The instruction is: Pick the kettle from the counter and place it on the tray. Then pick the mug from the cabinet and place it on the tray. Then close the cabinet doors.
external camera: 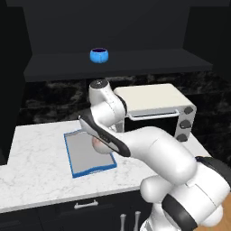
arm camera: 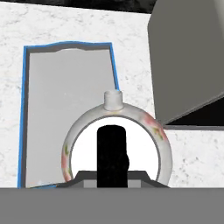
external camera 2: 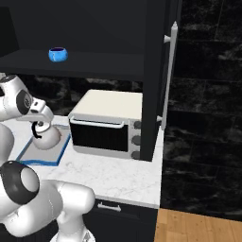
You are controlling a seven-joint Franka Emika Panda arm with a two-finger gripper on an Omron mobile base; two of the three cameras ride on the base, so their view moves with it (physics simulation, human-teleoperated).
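1. Over the tray (arm camera: 65, 100) we had the gripper (external camera 2: 38, 128) clamped on the kettle (arm camera: 151, 131) by its black handle, not yet released.
2. Up in the cabinet (external camera: 135, 27) the mug (external camera: 99, 55) waited, doors unclosed.
3. Round, white, faint floral kettle, short spout.

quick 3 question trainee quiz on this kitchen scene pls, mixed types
1. True or false: the mug sits on the cabinet shelf.
2. Multiple choice: the kettle is over A) the tray B) the toaster oven C) the floor.
3. Fill in: the end effector is shut on the kettle's ____.

Key: 1 true; 2 A; 3 handle.
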